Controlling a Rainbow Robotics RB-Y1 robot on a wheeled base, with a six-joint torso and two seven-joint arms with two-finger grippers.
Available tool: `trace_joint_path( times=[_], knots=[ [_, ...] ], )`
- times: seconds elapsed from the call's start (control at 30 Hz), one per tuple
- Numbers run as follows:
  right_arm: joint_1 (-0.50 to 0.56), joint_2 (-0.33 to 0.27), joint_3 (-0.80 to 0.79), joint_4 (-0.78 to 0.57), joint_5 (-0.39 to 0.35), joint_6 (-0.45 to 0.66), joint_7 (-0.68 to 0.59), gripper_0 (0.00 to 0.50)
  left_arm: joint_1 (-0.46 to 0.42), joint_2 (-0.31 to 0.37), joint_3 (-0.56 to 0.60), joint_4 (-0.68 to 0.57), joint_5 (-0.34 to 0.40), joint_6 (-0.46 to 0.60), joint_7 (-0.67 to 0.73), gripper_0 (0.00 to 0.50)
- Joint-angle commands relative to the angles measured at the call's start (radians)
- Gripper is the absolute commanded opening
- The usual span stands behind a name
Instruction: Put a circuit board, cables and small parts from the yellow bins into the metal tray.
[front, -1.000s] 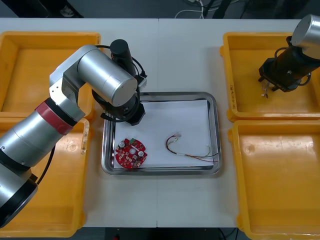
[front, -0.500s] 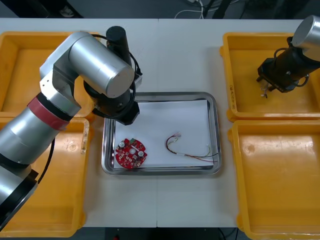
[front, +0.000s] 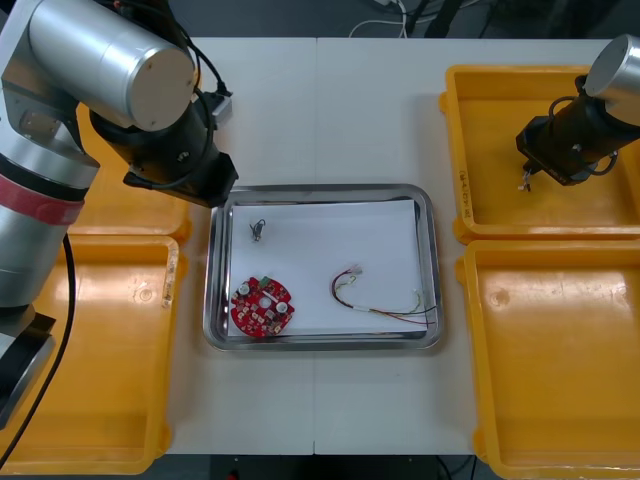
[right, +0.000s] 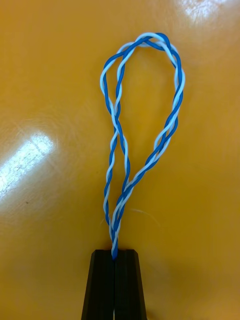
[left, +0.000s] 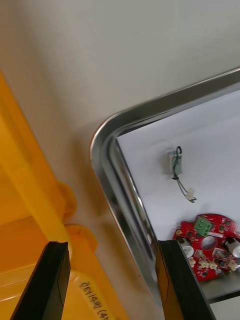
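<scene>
Pinching the blue-white cable (right: 121, 192) where its strands come together, the right gripper (right: 115, 257) has its fingers pressed tight on it above the floor of the far right bin (front: 460, 150). The cable's loop stretches away from the fingertips with the bin floor behind it; whether it touches that floor cannot be told. The left gripper (left: 114, 245) stands spread wide with nothing between its fingers, above the strip of table (front: 330, 110) between the left bins (left: 30, 190) and the far left corner of the tray (front: 432, 260). One finger is over a bin's rim, the other over the tray's rim. Inside the tray, on its white floor, the board (front: 262, 307) lies at the near left. The small black cable (front: 258, 230) lies near the far left corner, beyond the board and apart from it. The red-yellow cable (front: 375, 310) lies right of the board, running toward the tray's near right corner.
</scene>
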Motion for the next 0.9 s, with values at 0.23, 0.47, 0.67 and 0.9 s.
trace_joint_path(
  times=[0.23, 0.47, 0.67, 0.9],
  knots=[
    [0.052, -0.002, 0.042, -0.217, 0.04, 0.287, -0.001, 0.0, -0.068, 0.112, 0.125, 0.05, 0.016, 0.009, -0.04, 0.5],
    [0.052, -0.014, 0.042, -0.384, 0.069, 0.481, 0.002, 0.0, -0.094, 0.127, 0.179, 0.165, -0.006, 0.009, -0.128, 0.5],
    [0.052, -0.017, 0.037, -0.511, 0.092, 0.632, 0.015, 0.0, -0.122, 0.132, 0.182, 0.279, -0.056, -0.077, -0.212, 0.5],
    [0.056, -0.022, 0.016, -0.659, 0.116, 0.791, 0.028, 0.0, -0.157, 0.132, 0.191, 0.411, -0.056, -0.218, -0.252, 0.5]
  ],
)
